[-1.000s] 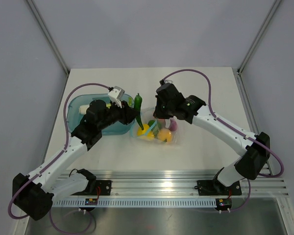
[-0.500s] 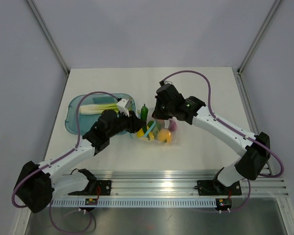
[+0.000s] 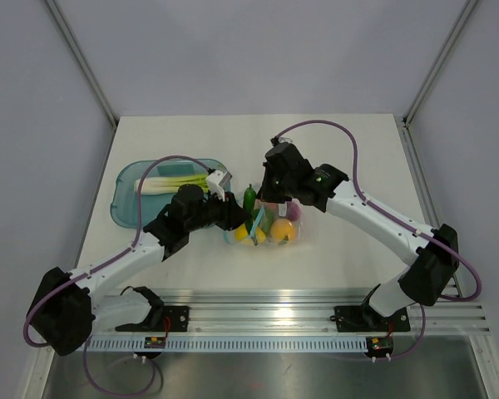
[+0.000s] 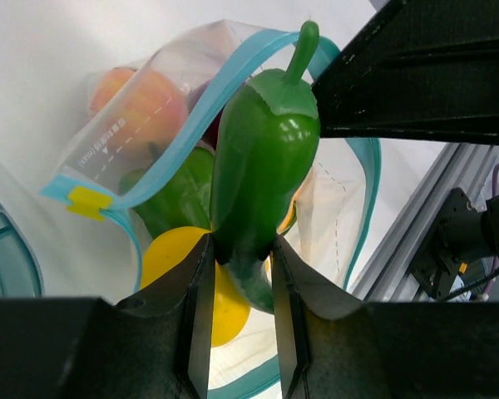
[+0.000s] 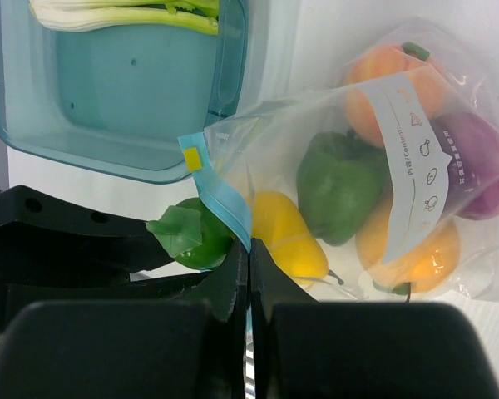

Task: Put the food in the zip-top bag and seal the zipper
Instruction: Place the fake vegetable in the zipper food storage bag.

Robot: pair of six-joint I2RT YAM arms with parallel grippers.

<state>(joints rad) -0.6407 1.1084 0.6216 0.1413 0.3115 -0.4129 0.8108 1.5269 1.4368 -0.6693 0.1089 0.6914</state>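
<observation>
The clear zip-top bag [image 3: 270, 226] lies at the table's middle with orange, yellow, green and purple food [image 5: 341, 187] inside. My left gripper [image 4: 239, 274] is shut on a long green pepper [image 4: 262, 166], which shows in the top view [image 3: 249, 198] at the bag's open mouth. My right gripper [image 5: 249, 258] is shut on the light-blue zipper [image 5: 224, 204] edge and holds the mouth up. The zipper [image 4: 183, 141] loops open around the pepper. Green stalks [image 3: 173, 181] lie in the teal tray.
The teal translucent tray [image 3: 126, 199] sits left of the bag, also in the right wrist view [image 5: 125, 91]. An aluminium rail [image 3: 274, 303] runs along the table's near edge. Grey walls stand on both sides.
My left gripper has lowered the green pepper into the bag's mouth. The stalks in the tray are now uncovered. My right gripper kept its hold.
</observation>
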